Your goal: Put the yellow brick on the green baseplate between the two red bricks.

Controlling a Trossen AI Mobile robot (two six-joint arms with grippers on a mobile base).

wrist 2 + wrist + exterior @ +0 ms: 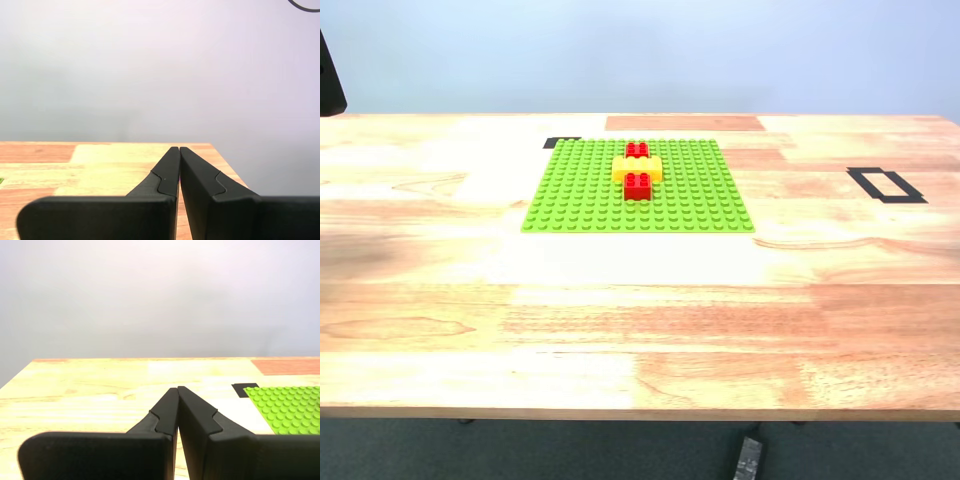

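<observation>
The green baseplate (638,187) lies flat on the wooden table, toward the far side. The yellow brick (637,168) sits on it crosswise, between the two red bricks: one red brick (637,150) behind it and one red brick (638,186) in front, each touching it. My first gripper (178,388) is shut and empty, held above the table; a corner of the baseplate (290,407) shows in its view. My second gripper (179,148) is shut and empty, above the table near a far corner. Only a part of my first gripper shows in the exterior view.
A black tape rectangle (886,185) marks the table at the exterior view's right. A small black tape mark (561,143) lies at the baseplate's far corner, also in the first wrist view (243,389). A dark part of my first gripper shows at the upper left edge. A black device (747,459) lies on the floor.
</observation>
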